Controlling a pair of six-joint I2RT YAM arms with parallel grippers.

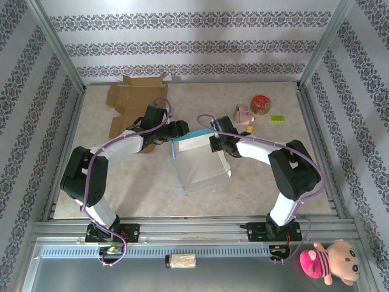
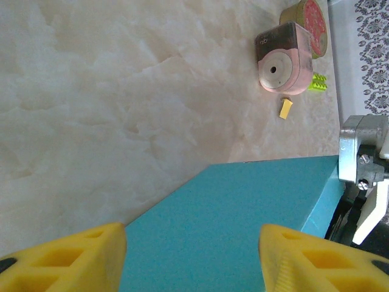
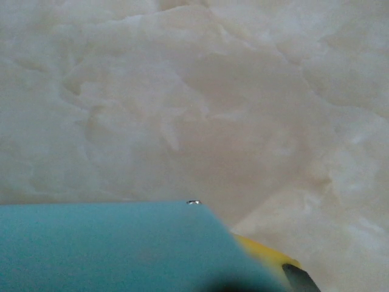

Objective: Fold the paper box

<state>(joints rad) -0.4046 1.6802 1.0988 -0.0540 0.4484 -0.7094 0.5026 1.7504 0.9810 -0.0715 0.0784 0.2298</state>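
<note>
Reaching in left of box [image 1: 200, 167] with left gripper [image 2: 191, 243], jaws apart astride its teal face; right of it with right gripper [image 1: 214, 143], clamped tight on its edge.

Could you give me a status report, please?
Left gripper open, straddling panel of teal paper box. Right gripper shut on its edge. Pink plastic object stands apart.

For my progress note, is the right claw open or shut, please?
Shut on the paper box: the right claw pinches its teal panel, one yellow finger showing beneath.
</note>
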